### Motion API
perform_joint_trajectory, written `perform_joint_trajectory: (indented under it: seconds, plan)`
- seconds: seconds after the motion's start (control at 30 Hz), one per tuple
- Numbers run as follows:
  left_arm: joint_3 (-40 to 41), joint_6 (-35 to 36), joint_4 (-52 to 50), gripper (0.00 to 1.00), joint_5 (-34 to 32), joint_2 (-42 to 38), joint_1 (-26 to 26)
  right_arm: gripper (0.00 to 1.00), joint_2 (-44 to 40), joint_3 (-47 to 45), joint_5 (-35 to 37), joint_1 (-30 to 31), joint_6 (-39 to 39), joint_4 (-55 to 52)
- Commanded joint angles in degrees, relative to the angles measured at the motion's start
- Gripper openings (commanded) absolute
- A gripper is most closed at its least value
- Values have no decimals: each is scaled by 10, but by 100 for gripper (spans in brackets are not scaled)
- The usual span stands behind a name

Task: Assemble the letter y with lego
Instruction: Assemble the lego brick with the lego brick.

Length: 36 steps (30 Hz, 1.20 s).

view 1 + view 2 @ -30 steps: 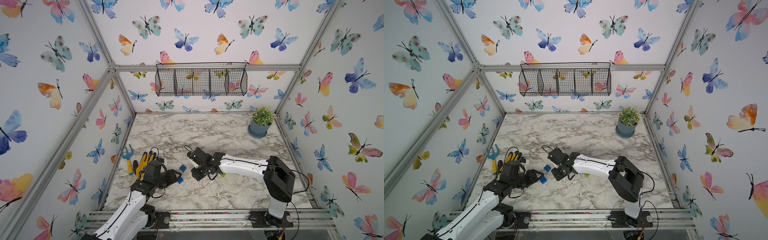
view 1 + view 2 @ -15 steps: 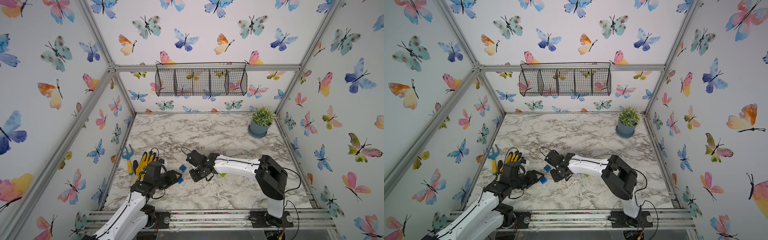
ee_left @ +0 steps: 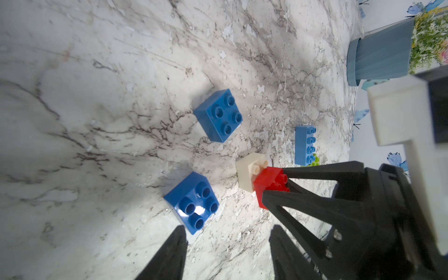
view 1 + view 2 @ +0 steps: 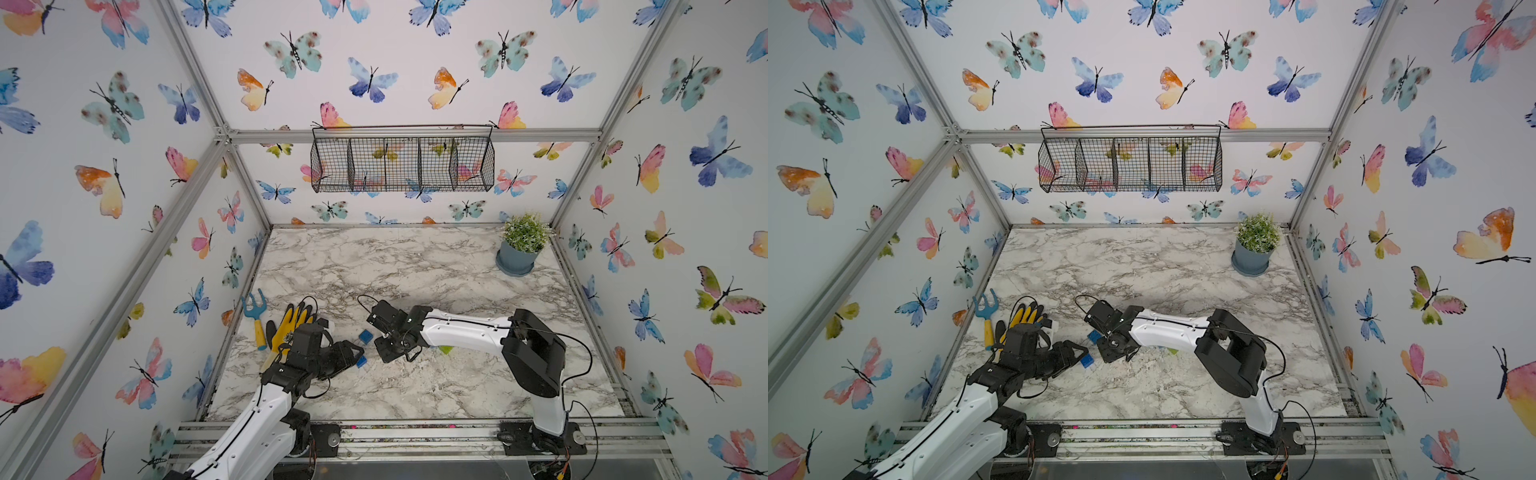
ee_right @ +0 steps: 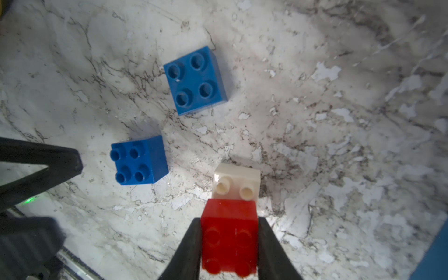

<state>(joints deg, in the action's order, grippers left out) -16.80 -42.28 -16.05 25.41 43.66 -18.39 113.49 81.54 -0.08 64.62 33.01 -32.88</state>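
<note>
Bricks are lying loose on the marble table [image 4: 415, 266], and I am working over them with both arms. My right gripper [image 5: 229, 244] is clamping the red brick [image 5: 229, 240] by its two side faces, jaws pressed flat against the plastic. That red brick is sitting partly on top of the cream brick [image 5: 236, 180], covering part of it and leaving two cream studs showing; I cannot tell whether the pair is fully pressed together.

Taking the red brick as my landmark: the nearer dark blue square brick [image 3: 192, 201] is resting just beside it, studs up, apart from it and right in front of my left gripper [image 3: 226, 244]. My left jaws are standing partly apart, holding nothing, with that blue square just off their tips. The second dark blue square brick [image 3: 219, 115] is lying farther from the red brick, on the side away from my left gripper. The long blue brick [image 3: 305, 145] is lying off to the side of the red and cream pair, away from the two blue squares, with the lime green brick [image 3: 314, 161] peeking out at its end, mostly hidden.

In both top views, my right arm is covering the red brick.
</note>
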Motion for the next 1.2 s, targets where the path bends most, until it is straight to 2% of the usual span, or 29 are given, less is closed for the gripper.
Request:
perform_joint_trajectory:
  seconds: [0.0, 0.63, 0.87, 1.17]
  plan:
    - [5, 0, 7, 56, 9, -4, -2, 34, 18, 11, 25, 6, 13, -38]
    - [6, 1, 7, 56, 8, -3, -2, 33, 35, 18, 86, 34, 52, -96]
    - [5, 0, 12, 56, 7, 2, -2, 33, 27, 10, 89, 35, 33, -101]
    - [4, 0, 9, 56, 8, 0, -2, 33, 32, -5, 56, 34, -15, -86]
